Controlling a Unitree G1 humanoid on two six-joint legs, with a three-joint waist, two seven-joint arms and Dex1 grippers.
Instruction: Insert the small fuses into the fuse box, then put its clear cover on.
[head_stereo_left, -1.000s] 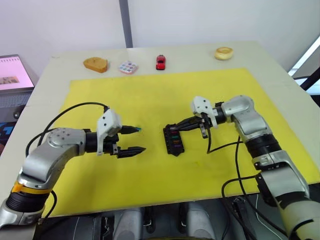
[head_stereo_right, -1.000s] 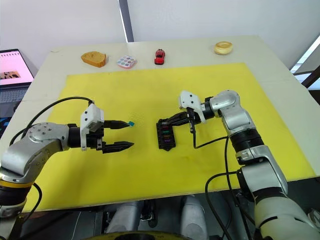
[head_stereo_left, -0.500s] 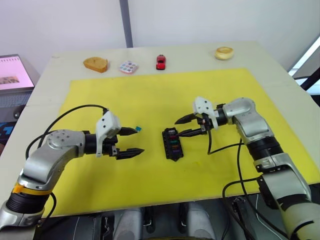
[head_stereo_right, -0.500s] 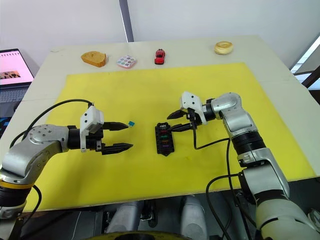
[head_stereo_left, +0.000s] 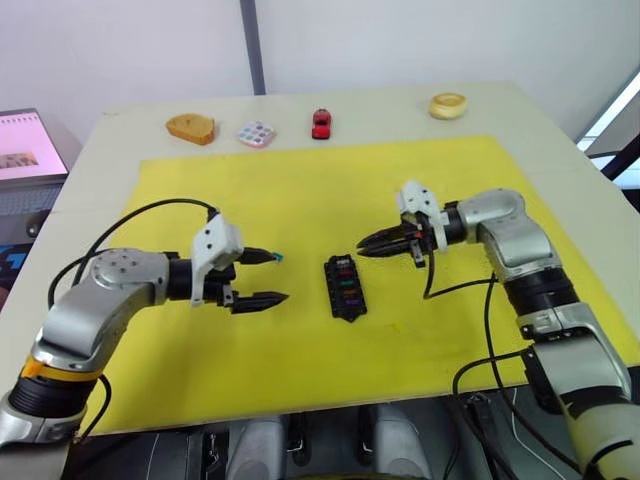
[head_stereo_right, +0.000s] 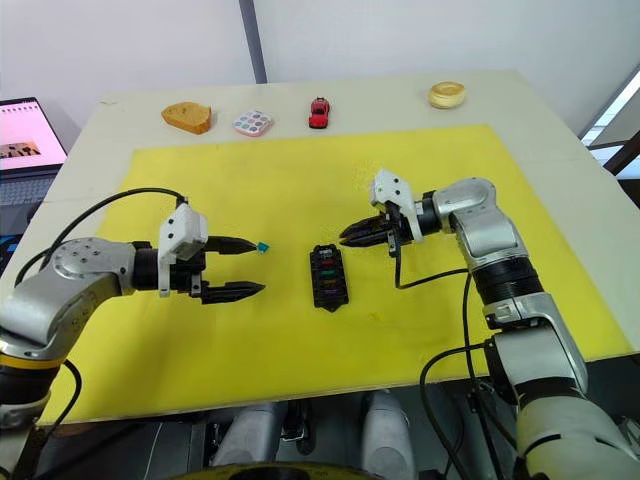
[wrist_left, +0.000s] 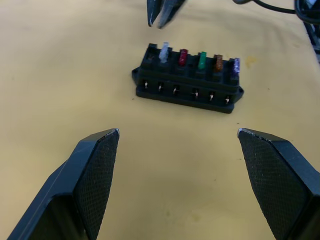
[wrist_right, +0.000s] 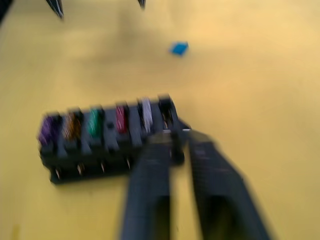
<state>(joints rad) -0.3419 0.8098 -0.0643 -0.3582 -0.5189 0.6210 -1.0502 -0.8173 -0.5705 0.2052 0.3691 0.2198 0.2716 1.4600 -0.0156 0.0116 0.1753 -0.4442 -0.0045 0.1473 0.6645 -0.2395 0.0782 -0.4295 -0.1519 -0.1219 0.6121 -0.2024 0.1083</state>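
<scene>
The black fuse box (head_stereo_left: 345, 287) lies on the yellow mat (head_stereo_left: 300, 190) between my arms. Grey, red, green, orange and purple small fuses (wrist_left: 201, 60) stand in its slots. A teal fuse (head_stereo_right: 263, 246) lies loose on the mat to the left of the box. My left gripper (head_stereo_left: 277, 277) is open just left of the box, and its far fingertip is close to the teal fuse. My right gripper (head_stereo_left: 362, 243) hovers shut just behind and right of the box (wrist_right: 107, 137), with nothing seen between its fingers. The clear cover is out of view.
Along the table's far edge sit a brown bread-like piece (head_stereo_left: 190, 127), a round dotted tray (head_stereo_left: 257, 133), a red toy car (head_stereo_left: 321, 123) and a doughnut-shaped item (head_stereo_left: 448, 105). A laptop screen (head_stereo_left: 30, 145) stands off the table's left side.
My right gripper has drawn back from the fuse box toward the right and gone from open to shut. The left gripper has stayed open in nearly the same place.
</scene>
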